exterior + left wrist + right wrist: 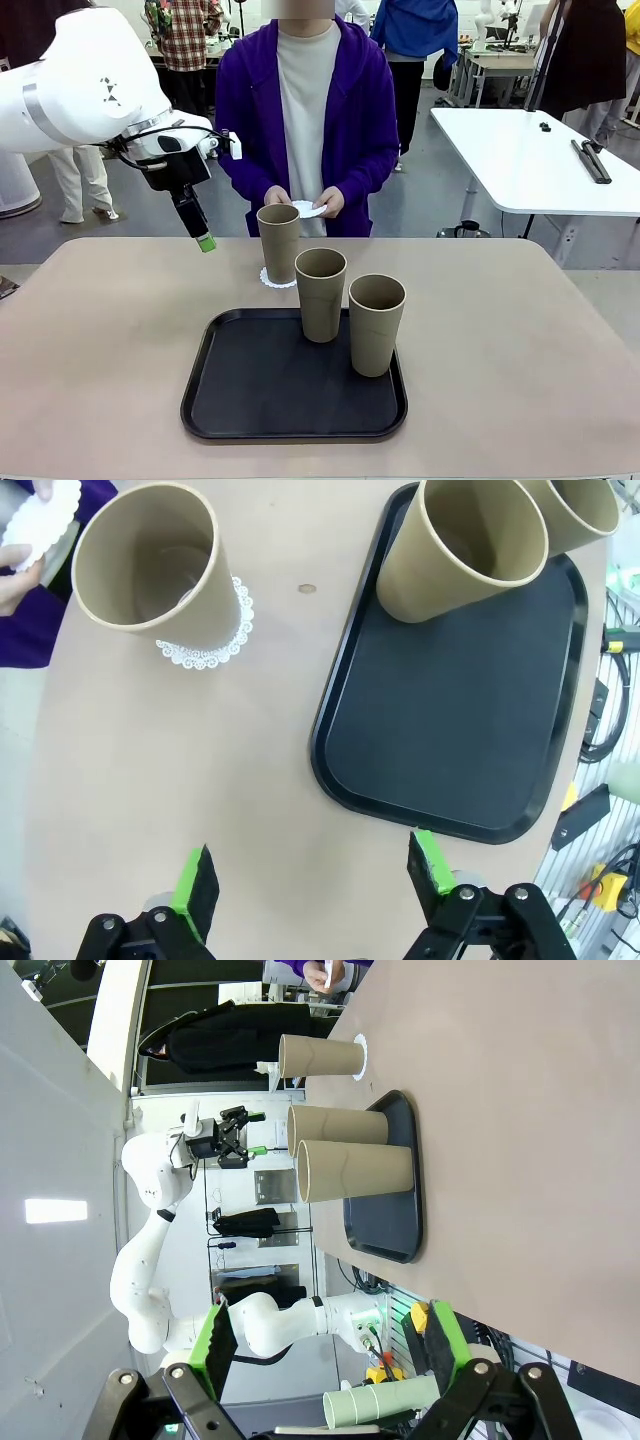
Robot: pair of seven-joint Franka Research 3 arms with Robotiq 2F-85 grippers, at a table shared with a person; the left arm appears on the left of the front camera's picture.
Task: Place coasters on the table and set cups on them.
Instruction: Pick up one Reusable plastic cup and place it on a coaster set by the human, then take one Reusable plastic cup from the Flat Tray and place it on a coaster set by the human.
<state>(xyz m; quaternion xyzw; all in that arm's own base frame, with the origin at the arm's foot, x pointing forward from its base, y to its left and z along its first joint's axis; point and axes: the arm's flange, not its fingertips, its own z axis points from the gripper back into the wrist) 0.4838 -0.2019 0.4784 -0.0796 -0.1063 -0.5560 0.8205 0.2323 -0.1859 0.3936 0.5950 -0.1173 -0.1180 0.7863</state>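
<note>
One khaki cup (279, 243) (150, 570) stands on a lacy white coaster (272, 281) (205, 652) on the beige table (100, 330), just beyond the black tray (250, 400). Two more cups (321, 293) (376, 323) stand on the tray's far right part. The person at the far side holds white coasters (310, 209) (45, 515) in both hands. My left gripper (203, 238) (312, 875) hangs open above the table, left of the cup on the coaster, holding nothing. My right gripper (330, 1332) is open and empty, far back from the three cups (340, 1125).
The tray (450, 710) takes up the near middle of the table. A white table (540, 150) with dark tools stands at the back right. Cables and equipment lie past the table's edge (610, 730). A stack of pale cups (385, 1400) shows near my right gripper.
</note>
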